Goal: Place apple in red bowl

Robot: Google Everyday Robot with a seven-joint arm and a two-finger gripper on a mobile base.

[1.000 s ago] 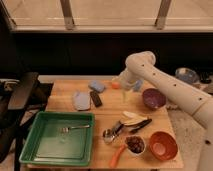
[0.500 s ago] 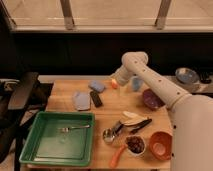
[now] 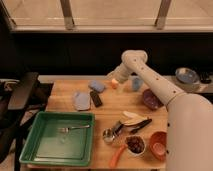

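**Apple at the far edge, red bowl at the near right corner**

The wooden worktop (image 3: pixel 107 107) carries everything you need. The robot's white arm (image 3: pixel 160 90) rises from the lower right and bends over towards the back of it. A green tray (image 3: pixel 50 147) fills the near left. The red bowl (image 3: pixel 159 145) sits at the near right corner, just beside a small white bowl of dark fruit (image 3: pixel 135 145). The pincer (image 3: pixel 113 78) hangs at the far edge, left of the blue cup (image 3: pixel 136 82) and right over the apple (image 3: pixel 115 84). You cannot tell whether it is wide, narrow or already gripping. Expect the apple to be light, firm and smooth-skinned, so it will likely roll or squirt out if pinched off-centre. Take it squarely across its widest middle, with a moderate squeeze.
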